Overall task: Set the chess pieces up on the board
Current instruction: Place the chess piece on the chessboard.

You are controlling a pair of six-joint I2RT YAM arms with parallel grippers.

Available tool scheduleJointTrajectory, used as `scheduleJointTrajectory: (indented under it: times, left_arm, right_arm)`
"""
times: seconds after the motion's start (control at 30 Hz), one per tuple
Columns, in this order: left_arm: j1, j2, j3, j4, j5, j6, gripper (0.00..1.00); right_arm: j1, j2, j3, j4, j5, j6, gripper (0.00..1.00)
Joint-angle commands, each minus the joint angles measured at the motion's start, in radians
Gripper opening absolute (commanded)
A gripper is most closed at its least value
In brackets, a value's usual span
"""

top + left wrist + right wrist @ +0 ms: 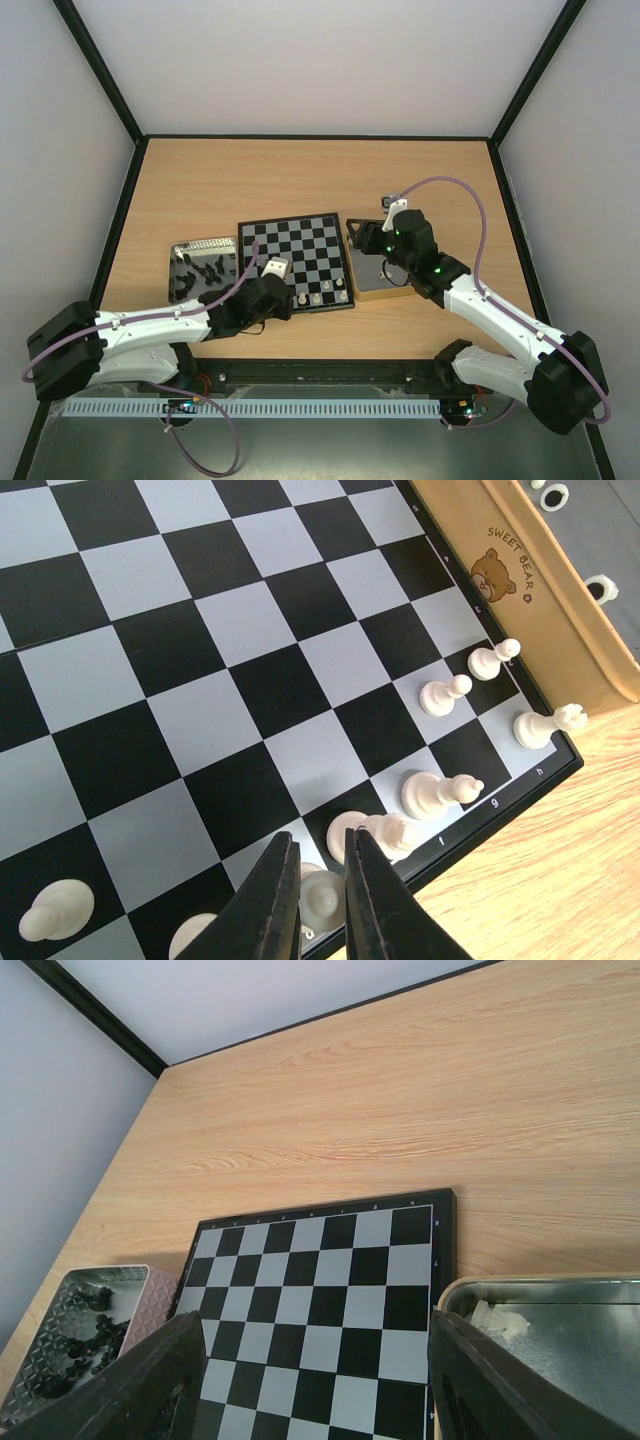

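"SWEET BEAR", beside a small brown bear's face, was printed on the tan outer wall of the right tin (520, 600). Tiny marks ran along the black border of the board (295, 255), too small to read with certainty. The left arm (150, 330) stretched low from the near left corner of the desk (300, 170) to the board's near edge. Its left jaws pointed down and were drawn almost together, with a white piece (320, 900) showing in the slit. Whether that piece was pinched could not be told. The right arm (500, 320) bent over the right tin, its right jaws spread wide and gripping nothing. The board lay on the desk between two tins. White chess pieces (435, 792) stood along its near right edge. The left tin (172, 270) held black pieces (210, 268), and the right tin held a few white ones (497, 1320).
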Motion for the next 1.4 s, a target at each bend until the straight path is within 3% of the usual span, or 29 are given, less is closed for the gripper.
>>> scheduleJointTrajectory:
  times: [0.0, 0.87, 1.37]
  left_arm:
    - [-0.007, 0.021, -0.030, 0.065, -0.022, 0.005, 0.11]
    - [-0.007, 0.078, -0.031, 0.085, -0.032, 0.033, 0.20]
    - [-0.007, 0.073, -0.021, 0.063, -0.006, 0.042, 0.11]
  right_arm:
    - [-0.002, 0.003, -0.011, 0.018, 0.023, 0.005, 0.60]
    - [-0.002, 0.011, -0.015, 0.020, 0.015, 0.010, 0.60]
    - [-0.002, 0.014, -0.013, 0.024, 0.012, 0.011, 0.60]
